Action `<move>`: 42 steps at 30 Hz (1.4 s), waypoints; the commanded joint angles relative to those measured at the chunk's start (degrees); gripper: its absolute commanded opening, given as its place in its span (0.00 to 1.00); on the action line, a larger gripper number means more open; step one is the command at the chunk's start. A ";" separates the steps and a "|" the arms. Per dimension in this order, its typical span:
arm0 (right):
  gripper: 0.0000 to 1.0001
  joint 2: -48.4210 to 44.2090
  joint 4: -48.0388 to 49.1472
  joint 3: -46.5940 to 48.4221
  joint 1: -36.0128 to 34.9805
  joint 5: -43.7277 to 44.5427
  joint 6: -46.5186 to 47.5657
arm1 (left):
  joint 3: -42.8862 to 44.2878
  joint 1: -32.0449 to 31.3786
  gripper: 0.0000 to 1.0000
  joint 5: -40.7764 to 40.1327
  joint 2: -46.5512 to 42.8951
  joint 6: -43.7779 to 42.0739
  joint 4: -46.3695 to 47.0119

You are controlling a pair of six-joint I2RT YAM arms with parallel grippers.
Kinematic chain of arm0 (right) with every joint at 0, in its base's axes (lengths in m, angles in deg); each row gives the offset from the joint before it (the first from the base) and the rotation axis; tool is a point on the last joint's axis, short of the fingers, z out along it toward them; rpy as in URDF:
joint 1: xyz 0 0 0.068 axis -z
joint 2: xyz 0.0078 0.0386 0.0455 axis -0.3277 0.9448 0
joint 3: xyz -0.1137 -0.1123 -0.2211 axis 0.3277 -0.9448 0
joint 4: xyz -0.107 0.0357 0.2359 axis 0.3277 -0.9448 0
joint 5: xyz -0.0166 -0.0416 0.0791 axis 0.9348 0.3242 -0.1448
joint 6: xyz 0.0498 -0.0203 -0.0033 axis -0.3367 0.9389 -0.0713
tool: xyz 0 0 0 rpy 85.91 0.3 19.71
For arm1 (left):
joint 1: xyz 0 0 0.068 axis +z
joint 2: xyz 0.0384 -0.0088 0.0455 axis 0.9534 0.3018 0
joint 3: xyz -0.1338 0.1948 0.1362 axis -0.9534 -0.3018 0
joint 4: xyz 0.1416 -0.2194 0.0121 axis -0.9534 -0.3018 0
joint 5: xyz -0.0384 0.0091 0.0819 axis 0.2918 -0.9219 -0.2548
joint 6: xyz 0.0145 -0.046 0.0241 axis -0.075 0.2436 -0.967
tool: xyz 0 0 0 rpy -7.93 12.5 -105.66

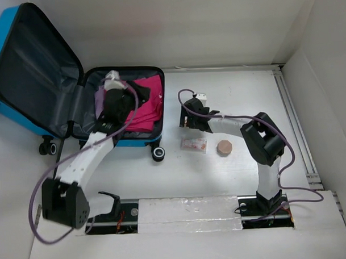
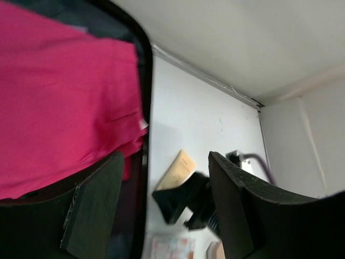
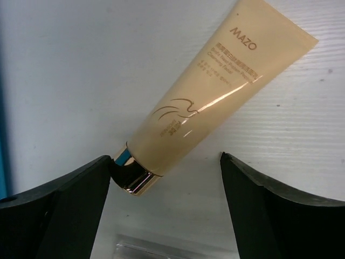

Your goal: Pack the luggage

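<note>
The blue luggage lies open at the far left, its lid raised and a pink garment in its base. My left gripper is over that base, open and empty; in the left wrist view its jaws stand wide apart above the pink garment and the luggage's black rim. My right gripper is open, low over a gold tube that lies on the table. The tube's gold cap is right beside a fingertip of my right gripper. The tube also shows in the left wrist view.
A clear packet with reddish print and a round tan puck lie on the table just near of my right gripper. The luggage's black wheels stand at its near corner. White walls close in the table on the far and right sides.
</note>
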 commanded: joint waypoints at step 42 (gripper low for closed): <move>0.98 -7.51 -2.07 26.65 -13.77 -7.51 14.40 | -4.02 -14.03 0.64 -7.74 -24.20 -1.89 1.02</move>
